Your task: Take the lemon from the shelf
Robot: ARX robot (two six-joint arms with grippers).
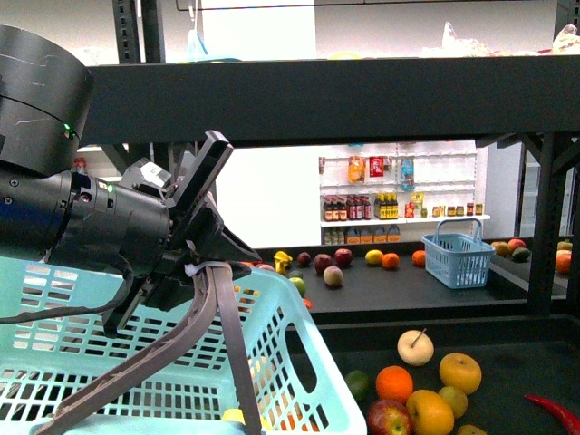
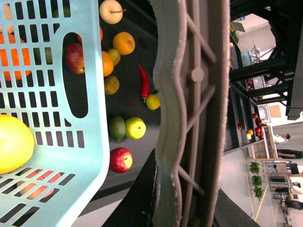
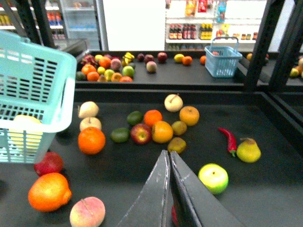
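Note:
A bright-yellow oval fruit, seemingly the lemon (image 2: 10, 142), lies inside the pale turquoise basket (image 2: 94, 118). It also shows through the mesh in the right wrist view (image 3: 22, 125) and low in the front view (image 1: 234, 417). My left gripper (image 1: 195, 263) is shut on the grey basket handle (image 2: 189, 94) and holds the basket (image 1: 299, 362) over the black shelf tier (image 3: 142, 175). My right gripper (image 3: 169, 156) is shut and empty, low over the tier, right of the basket (image 3: 47, 85). It is out of the front view.
Loose fruit lies on the tier: oranges (image 3: 91, 140), a red apple (image 3: 140, 133), a green apple (image 3: 213, 178), a pear (image 3: 248, 150), a red chilli (image 3: 228, 139), a peach (image 3: 87, 213). A small blue basket (image 1: 458, 254) stands on the far tier. A thick black shelf beam (image 1: 362, 95) crosses overhead.

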